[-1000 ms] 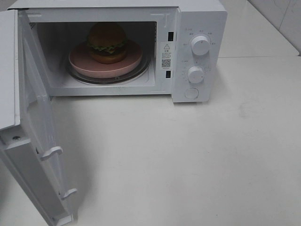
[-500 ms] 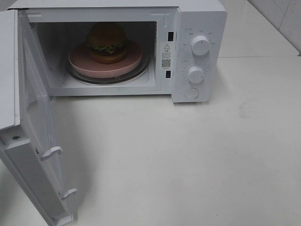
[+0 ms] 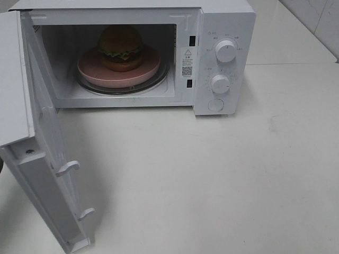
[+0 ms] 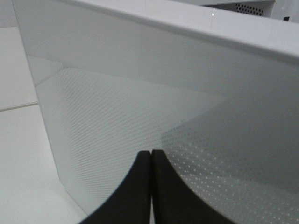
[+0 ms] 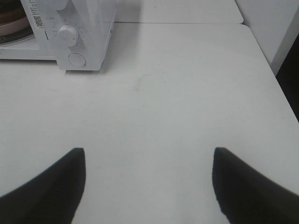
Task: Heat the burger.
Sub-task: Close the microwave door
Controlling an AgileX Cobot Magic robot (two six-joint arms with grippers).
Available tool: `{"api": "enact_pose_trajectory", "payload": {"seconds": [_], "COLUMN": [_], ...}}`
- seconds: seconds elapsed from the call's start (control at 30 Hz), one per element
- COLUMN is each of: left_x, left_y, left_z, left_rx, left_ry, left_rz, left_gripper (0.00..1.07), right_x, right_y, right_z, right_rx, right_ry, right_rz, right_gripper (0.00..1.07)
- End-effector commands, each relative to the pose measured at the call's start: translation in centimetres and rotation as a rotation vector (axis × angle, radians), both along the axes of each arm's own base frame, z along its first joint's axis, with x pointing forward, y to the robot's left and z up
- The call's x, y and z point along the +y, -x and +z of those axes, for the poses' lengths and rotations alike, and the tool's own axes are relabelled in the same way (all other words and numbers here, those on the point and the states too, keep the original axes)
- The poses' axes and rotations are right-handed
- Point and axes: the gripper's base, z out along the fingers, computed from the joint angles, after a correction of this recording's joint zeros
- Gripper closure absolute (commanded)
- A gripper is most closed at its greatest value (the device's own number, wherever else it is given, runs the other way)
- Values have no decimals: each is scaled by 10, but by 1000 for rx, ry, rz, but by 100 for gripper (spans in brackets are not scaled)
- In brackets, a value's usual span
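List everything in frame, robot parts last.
boxy white microwave: 1, white, back of table, door open
hinged microwave door: 1, white frame with dotted glass, swung out at front left
round control knobs: 2, white, stacked on microwave's right panel
round pink plate: 1, pink, inside the cavity
tall burger with golden-brown bun: 1, brown, green and yellow, on the plate
flat white table: 1, white, under everything
left gripper: 1, black, shut, at the door's glass
right gripper: 1, black, open, over bare table
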Motion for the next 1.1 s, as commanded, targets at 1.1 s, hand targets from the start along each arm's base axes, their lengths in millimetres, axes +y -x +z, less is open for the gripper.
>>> {"api": "enact_pose_trajectory", "payload": {"seconds": [1.1], "left_x": [-124], "left_y": [-63], "left_z": [7], "left_rx": [87], "left_ry": [139], "left_rz": [-56], "left_gripper": [107], "right_x": [0], "right_y": [4], "right_z": [-1], "right_rx": [-24], "right_ry": [11], "right_rz": [4], "right_gripper": [33]}}
